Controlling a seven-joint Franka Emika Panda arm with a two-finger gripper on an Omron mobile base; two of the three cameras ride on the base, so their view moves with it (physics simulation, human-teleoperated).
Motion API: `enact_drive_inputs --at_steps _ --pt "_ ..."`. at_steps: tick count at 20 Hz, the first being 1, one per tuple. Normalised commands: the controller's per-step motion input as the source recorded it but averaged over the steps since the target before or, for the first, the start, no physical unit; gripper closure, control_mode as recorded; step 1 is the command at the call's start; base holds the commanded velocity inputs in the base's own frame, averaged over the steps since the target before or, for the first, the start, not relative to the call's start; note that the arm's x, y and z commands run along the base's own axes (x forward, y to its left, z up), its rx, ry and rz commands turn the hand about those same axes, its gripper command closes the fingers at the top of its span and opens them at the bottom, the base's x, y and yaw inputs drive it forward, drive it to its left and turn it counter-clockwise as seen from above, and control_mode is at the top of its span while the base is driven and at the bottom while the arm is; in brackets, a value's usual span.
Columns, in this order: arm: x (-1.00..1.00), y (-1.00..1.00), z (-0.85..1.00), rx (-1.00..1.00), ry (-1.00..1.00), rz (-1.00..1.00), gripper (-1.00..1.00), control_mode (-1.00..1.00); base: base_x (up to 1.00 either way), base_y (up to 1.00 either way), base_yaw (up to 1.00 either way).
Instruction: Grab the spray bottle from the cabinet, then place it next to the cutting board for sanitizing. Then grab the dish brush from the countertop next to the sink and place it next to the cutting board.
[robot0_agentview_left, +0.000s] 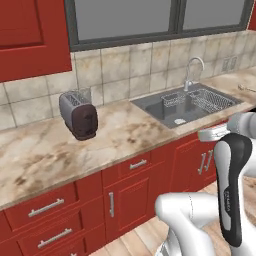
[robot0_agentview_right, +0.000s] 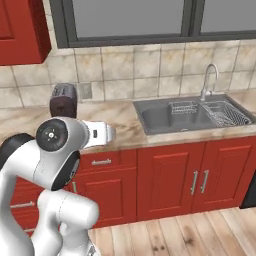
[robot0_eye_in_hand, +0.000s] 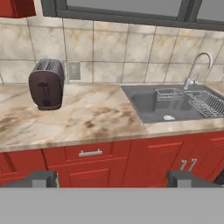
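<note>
The red cabinet (robot0_agentview_left: 30, 35) hangs at the upper left with its door shut; the spray bottle and the cutting board are out of view. The dark sink (robot0_agentview_left: 187, 106) with its chrome tap (robot0_agentview_left: 192, 70) is set into the beige countertop (robot0_agentview_left: 115, 135). On the countertop right of the sink lies a thin pale item (robot0_agentview_left: 246, 88) that looks like the dish brush, too small to be sure. My gripper (robot0_eye_in_hand: 114, 179) is open and empty. It hangs in front of the counter edge, facing the wall.
A dark toaster (robot0_agentview_left: 78, 115) stands by the tiled wall left of the sink, beside a wall socket (robot0_eye_in_hand: 73, 70). Wire racks (robot0_eye_in_hand: 205, 103) sit in the basin. Red drawers and doors (robot0_agentview_right: 170, 180) run under the counter, and a window (robot0_agentview_left: 160, 17) is above it.
</note>
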Motion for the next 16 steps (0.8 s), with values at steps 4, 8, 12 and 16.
enact_drive_inputs --at_steps 4,8,12,16 --pt "0.0 0.0 0.0 0.0 0.0 0.0 -1.0 1.0 0.56 -1.0 0.37" --pt "0.0 0.0 0.0 0.0 0.0 0.0 -1.0 1.0 0.0 -1.0 0.16" --pt "0.0 0.0 0.0 0.0 0.0 0.0 -1.0 1.0 0.03 -1.0 0.08" --pt "0.0 0.0 0.0 0.0 0.0 0.0 -1.0 1.0 0.28 -1.0 0.11"
